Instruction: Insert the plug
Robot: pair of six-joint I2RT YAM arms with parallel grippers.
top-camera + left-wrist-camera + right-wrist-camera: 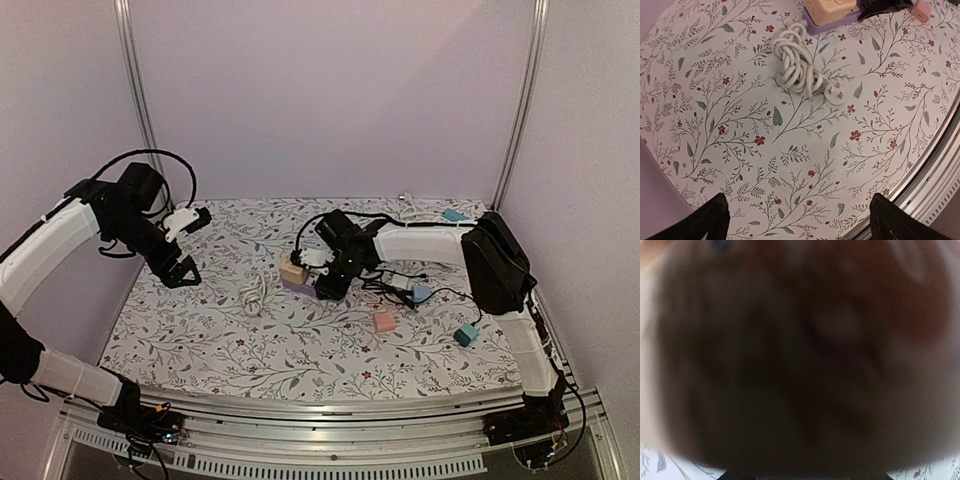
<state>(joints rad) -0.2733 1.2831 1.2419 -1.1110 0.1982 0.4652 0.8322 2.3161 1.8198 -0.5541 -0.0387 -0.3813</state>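
The left gripper (797,202) hangs over the floral cloth (740,140) with its jaws spread wide and nothing between them. Its two dark fingers (705,222) frame only bare cloth.

Ahead of it lies the plug (835,92), white, with its two prongs turned toward the wrist camera. It sits at the near end of a coiled white cable (797,62). Just past the coil sits the socket block (832,9), beige on a purple base. The marks on its top are too small to read.

The right gripper (330,283) is down against the far side of that block. Its wrist camera gives only a dark brown blur, so though its jaws are about half open, I cannot tell whether they hold anything.

Behind the right gripper, loose black wires trail to a teal block (421,292). A pink block (384,321) and a second teal block (466,334) lie nearer the table's front.

Open cloth lies between the left gripper and the coil. The left wall stands close on its outer side, and a metal rail (330,410) runs along the near edge.
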